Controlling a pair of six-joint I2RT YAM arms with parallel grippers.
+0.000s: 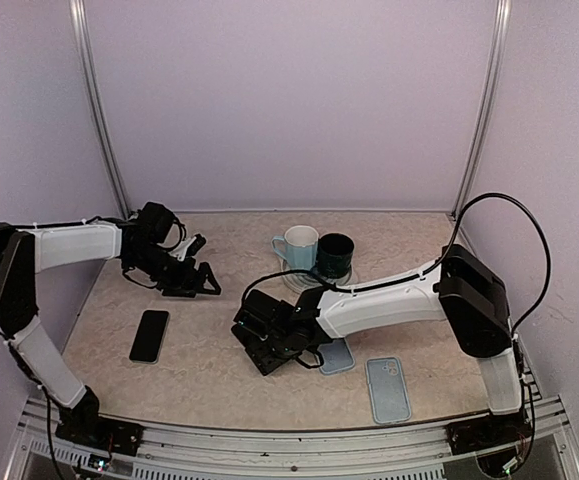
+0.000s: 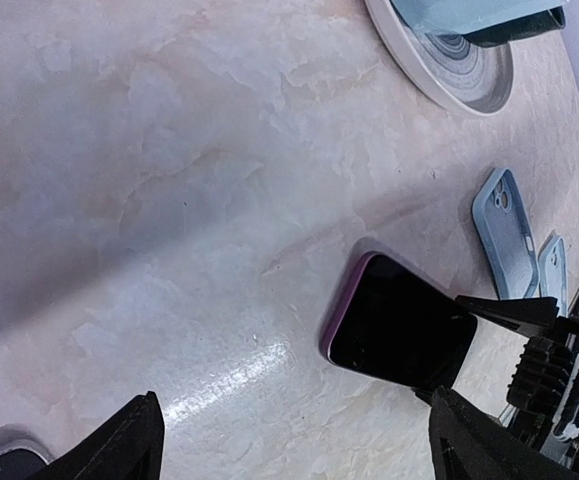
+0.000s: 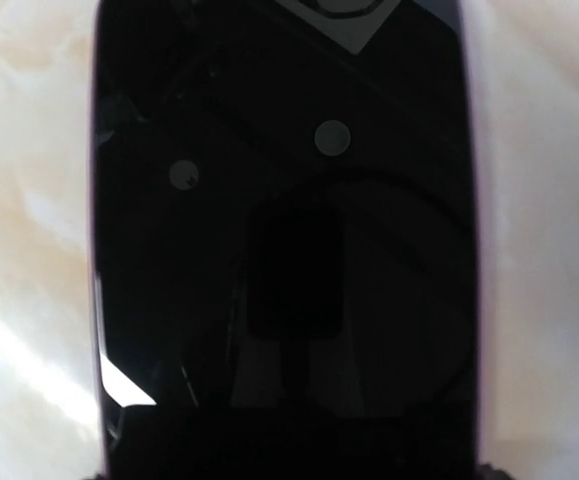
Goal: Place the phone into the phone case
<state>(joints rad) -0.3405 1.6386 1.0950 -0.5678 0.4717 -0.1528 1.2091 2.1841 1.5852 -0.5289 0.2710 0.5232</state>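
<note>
The right end effector [image 1: 269,345] looks clamped on the phone [image 2: 399,325] at mid-frame. The case [image 1: 388,388] lies lower right of it, long axis up-frame, nearest this arm. The left end effector [image 1: 205,268] gapes wide, empty.

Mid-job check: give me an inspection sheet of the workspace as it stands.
Surface: beige marbled table, no spills seen.
Job's things: purple phone tilted in right gripper; black phone flat near left arm; near case and second case flat by right arm.
Clutter: pale mug, dark mug on plate.
Grippers: left gripper jaws open, empty; right jaws shut on purple phone.
Cables: black cable loops over right arm.
Surroundings: lilac walls, metal corner posts, metal rail along the front.
</note>
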